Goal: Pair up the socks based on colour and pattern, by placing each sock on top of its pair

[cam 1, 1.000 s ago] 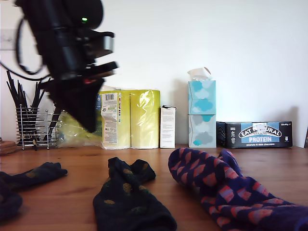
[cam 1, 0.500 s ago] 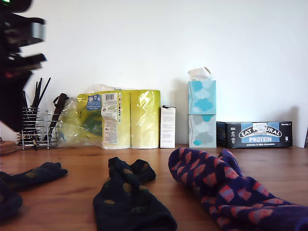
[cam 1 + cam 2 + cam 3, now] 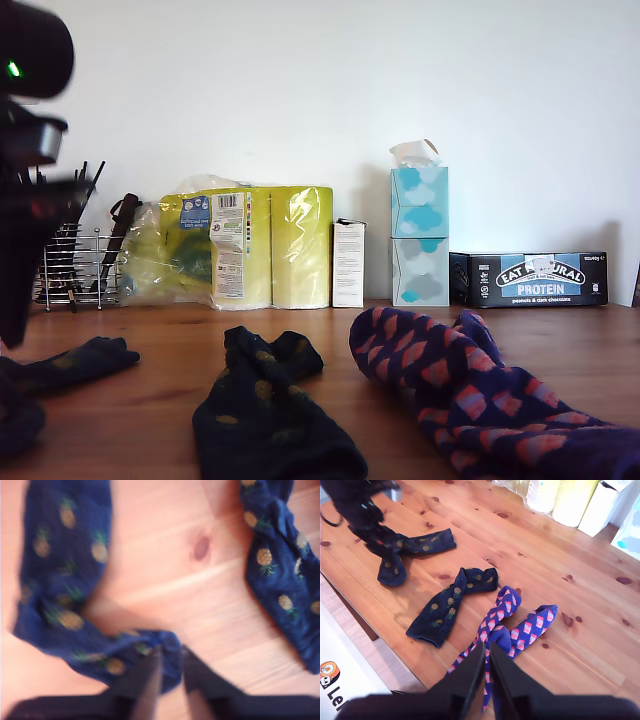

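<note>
My first gripper (image 3: pixel 169 672) hangs low over a folded pineapple sock (image 3: pixel 65 580), its two dark fingers nearly together with only a thin slit between them and nothing gripped; the tips sit at the sock's bent end, though the blur hides whether they touch the knit. The first wrist view shows the yellow pineapples with green crowns clearly, while in the exterior view this sock (image 3: pixel 60 365) reads as a dark, soft hump at the exterior view's left, below the blurred black first arm (image 3: pixel 25 200).

A second pineapple sock (image 3: pixel 280 575) lies apart across bare wood; the second wrist view shows it (image 3: pixel 451 605) stretched long and flat.

My second gripper (image 3: pixel 486 675) is high above the table, fingers pinched nearly shut and empty. Only from this height do the two blue-purple socks (image 3: pixel 512 625) show as a crossed pair, touching each other, with pink block motifs; in the exterior view they (image 3: pixel 470 400) heap into one rumpled mound at the exterior view's right.

The pine table (image 3: pixel 560 570) is glossy, knotted planking. Along the wall the exterior view shows a wire utensil rack (image 3: pixel 75 265), plastic-wrapped yellow paper rolls (image 3: pixel 270 245), stacked tissue boxes (image 3: pixel 420 235) and a protein bar carton (image 3: pixel 535 280).
</note>
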`<control>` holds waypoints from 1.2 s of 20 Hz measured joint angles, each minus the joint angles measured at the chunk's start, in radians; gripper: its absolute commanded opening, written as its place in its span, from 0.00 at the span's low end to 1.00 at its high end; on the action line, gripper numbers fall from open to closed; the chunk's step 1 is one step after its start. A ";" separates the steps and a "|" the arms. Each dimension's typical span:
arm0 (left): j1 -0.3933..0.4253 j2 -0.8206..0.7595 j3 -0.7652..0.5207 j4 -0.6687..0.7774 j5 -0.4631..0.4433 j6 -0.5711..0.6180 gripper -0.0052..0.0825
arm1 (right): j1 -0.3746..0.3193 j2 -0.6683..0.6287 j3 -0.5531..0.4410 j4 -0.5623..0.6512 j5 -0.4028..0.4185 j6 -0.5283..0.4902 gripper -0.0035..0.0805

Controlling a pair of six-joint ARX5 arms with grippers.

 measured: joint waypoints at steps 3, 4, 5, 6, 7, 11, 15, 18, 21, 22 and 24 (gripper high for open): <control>0.000 0.040 -0.001 0.140 -0.077 -0.023 0.79 | 0.000 0.000 0.000 -0.001 0.000 -0.004 0.03; 0.001 0.039 -0.001 0.154 -0.097 -0.024 0.83 | 0.000 0.000 0.000 -0.001 0.000 -0.011 0.03; 0.004 0.039 -0.001 0.142 -0.105 -0.019 0.83 | 0.000 0.000 0.000 -0.001 0.000 -0.015 0.03; 0.015 0.040 -0.001 0.128 -0.113 -0.006 0.83 | 0.000 0.000 0.000 -0.001 0.000 -0.018 0.03; 0.024 0.040 -0.001 0.127 -0.137 0.001 0.83 | 0.000 0.000 0.000 -0.001 0.000 -0.018 0.03; 0.066 0.040 -0.001 0.169 -0.198 -0.024 0.83 | 0.000 0.000 0.000 0.000 0.000 -0.019 0.03; 0.091 0.074 -0.001 0.154 -0.196 -0.044 0.83 | 0.000 0.000 0.000 0.004 0.000 -0.019 0.03; 0.119 0.191 -0.001 0.126 -0.143 -0.045 0.83 | 0.000 0.002 0.000 0.008 0.000 -0.021 0.03; 0.124 0.202 0.005 0.094 -0.075 -0.047 0.83 | 0.000 0.011 0.000 0.011 0.000 -0.021 0.03; 0.123 0.202 0.004 0.076 -0.060 -0.047 0.83 | 0.000 0.013 0.000 0.016 0.000 -0.021 0.03; 0.117 0.202 0.003 0.038 -0.031 -0.047 0.83 | 0.000 0.014 0.000 0.025 0.000 -0.021 0.03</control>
